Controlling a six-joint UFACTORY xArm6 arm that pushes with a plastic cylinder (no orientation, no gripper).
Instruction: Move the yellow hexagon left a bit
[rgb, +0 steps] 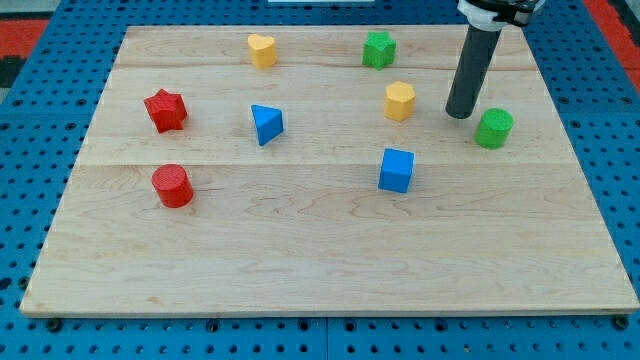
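Note:
The yellow hexagon (400, 100) sits on the wooden board (330, 250), right of centre in the upper half. My tip (460, 114) rests on the board to the right of the hexagon, with a gap of about one block's width between them. A green cylinder (494, 128) stands just right of my tip. The dark rod rises from the tip toward the view's top right.
A green star (378, 49) lies above the hexagon, a blue cube (396, 170) below it. A blue triangle (266, 124), a yellow heart (262, 50), a red star (165, 110) and a red cylinder (173, 186) lie to the left.

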